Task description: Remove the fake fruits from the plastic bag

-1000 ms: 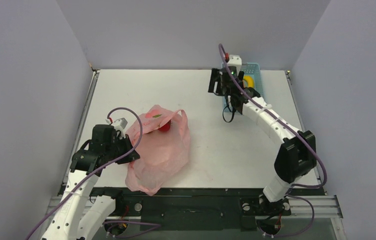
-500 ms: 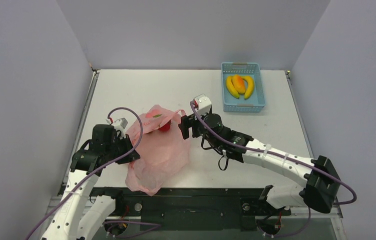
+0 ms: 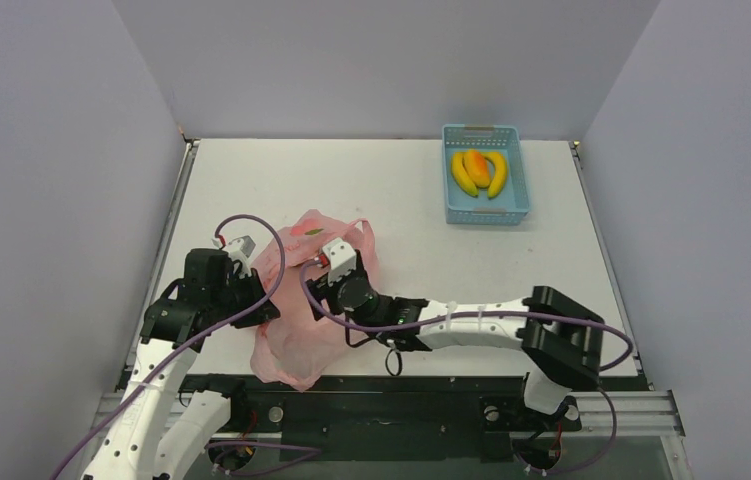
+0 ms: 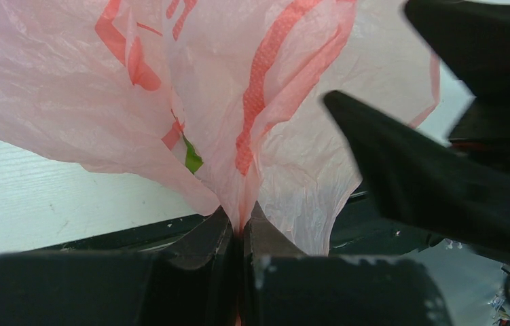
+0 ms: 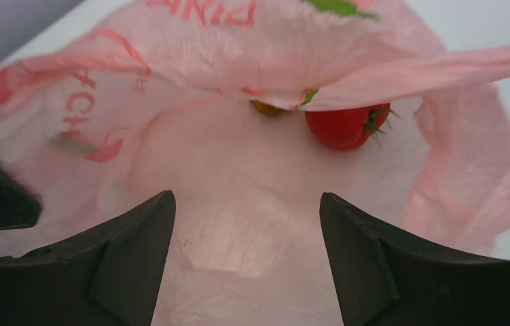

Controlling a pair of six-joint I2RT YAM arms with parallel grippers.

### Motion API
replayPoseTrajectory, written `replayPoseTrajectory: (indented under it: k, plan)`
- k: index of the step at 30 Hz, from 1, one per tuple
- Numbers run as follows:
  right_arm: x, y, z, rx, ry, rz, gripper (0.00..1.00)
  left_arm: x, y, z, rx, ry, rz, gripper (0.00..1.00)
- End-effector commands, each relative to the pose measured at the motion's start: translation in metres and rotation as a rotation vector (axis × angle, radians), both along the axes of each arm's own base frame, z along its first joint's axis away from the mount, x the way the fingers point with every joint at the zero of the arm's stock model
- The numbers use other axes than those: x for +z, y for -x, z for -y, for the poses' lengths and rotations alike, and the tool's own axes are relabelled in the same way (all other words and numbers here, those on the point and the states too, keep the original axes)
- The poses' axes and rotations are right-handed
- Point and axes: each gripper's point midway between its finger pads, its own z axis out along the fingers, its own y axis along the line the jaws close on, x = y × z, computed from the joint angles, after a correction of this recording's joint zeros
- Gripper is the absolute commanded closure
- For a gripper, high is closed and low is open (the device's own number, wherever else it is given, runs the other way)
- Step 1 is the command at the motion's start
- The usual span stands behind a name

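Note:
The pink plastic bag [image 3: 289, 335] lies crumpled at the near left of the table. My left gripper [image 3: 259, 304] is shut on a pinched fold of the bag [image 4: 272, 81], its closed tips [image 4: 242, 224] holding the film. My right gripper [image 3: 319, 283] hovers at the bag's mouth, open and holding nothing [image 5: 246, 204]. Inside the bag [image 5: 238, 156], ahead of the fingers, rests a red tomato [image 5: 347, 125]. A small brownish fruit [image 5: 267, 107] peeks out under the upper flap. Two yellow bananas [image 3: 463, 175] and an orange mango-like fruit [image 3: 477, 166] sit in the basket.
The light-blue slotted basket [image 3: 489, 216] stands at the far right of the table. Grey walls enclose the table on three sides. The right arm [image 3: 471, 318] stretches low across the near table. A dark finger of the right gripper [image 4: 435, 183] shows in the left wrist view.
The right arm has swung from the basket at the far right down and left to the bag's mouth, staying open. The left gripper and bag have not moved.

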Motion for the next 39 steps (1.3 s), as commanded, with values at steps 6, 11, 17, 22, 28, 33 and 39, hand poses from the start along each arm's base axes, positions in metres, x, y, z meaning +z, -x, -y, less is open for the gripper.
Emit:
replayPoseTrajectory:
  k: [6,11,17,22,28,33,39]
  plan:
    - [-0.025,-0.044,-0.027,-0.276,-0.052,0.061,0.21,0.015,-0.011,0.003,-0.008,0.010,0.073,0.99]
    - [-0.038,-0.067,-0.034,-0.368,-0.077,0.049,0.20,0.019,-0.008,0.014,-0.036,0.076,0.058,0.99]
    - [-0.049,-0.097,-0.028,-0.492,-0.109,0.081,0.18,0.020,-0.005,0.021,-0.040,0.120,0.059,0.99]
    - [-0.055,-0.117,-0.036,-0.547,-0.109,0.077,0.17,0.013,-0.003,0.019,-0.045,0.108,0.037,0.99]
    - [-0.072,-0.141,-0.034,-0.620,-0.060,0.072,0.17,0.009,0.000,0.018,-0.049,0.099,0.028,0.99]
    - [-0.096,-0.163,-0.039,-0.599,0.046,0.030,0.21,0.011,0.000,0.019,-0.055,0.102,0.034,0.99]
    - [-0.103,-0.180,-0.033,-0.651,0.068,0.019,0.30,0.014,0.000,0.018,-0.061,0.094,0.032,0.99]
